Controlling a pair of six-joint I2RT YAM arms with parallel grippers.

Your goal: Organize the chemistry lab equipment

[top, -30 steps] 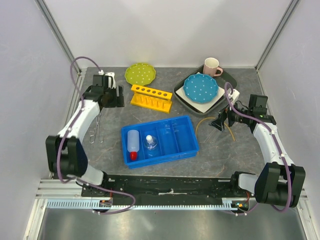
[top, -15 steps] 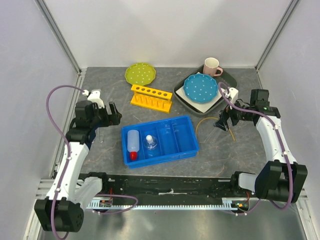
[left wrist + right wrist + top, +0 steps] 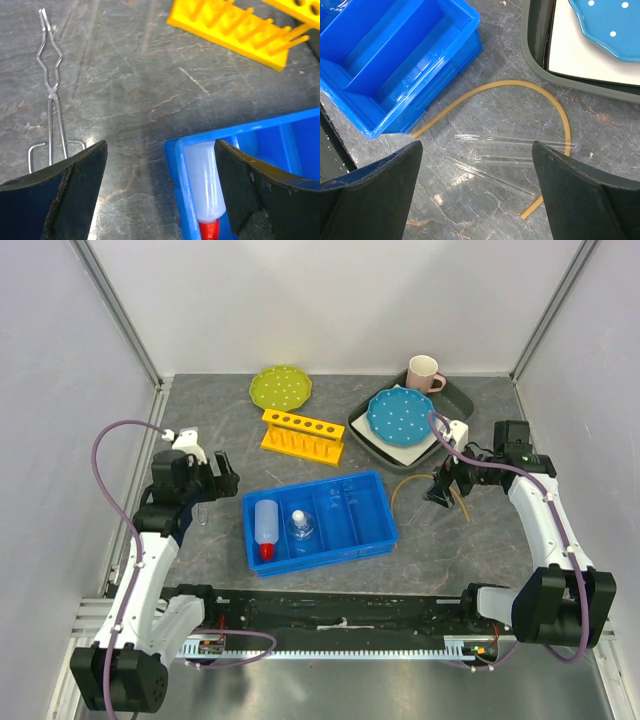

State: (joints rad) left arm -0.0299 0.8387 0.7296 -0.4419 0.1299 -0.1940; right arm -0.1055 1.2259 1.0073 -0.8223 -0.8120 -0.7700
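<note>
Right claw [image 3: 476, 147] spread above tubing [image 3: 520, 86], tongs [image 3: 49, 92] flat

**Non-task items by jaw position**

The yellow rack [image 3: 235, 27] lies beyond the left jaws, with a corner of the blue bin [image 3: 240, 131] between them. Beyond the right jaws, a grey tray [image 3: 537, 50] carries the blue dotted plate [image 3: 610, 20]. The green plate [image 3: 281, 387] and pink mug [image 3: 424, 373] stand well apart from both.

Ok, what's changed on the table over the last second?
The left gripper drew back from the far left side to beside the blue bin, open and empty. The right gripper hardly moved above the rubber tubing. The tongs, squeeze bottle and flask stayed put.
</note>
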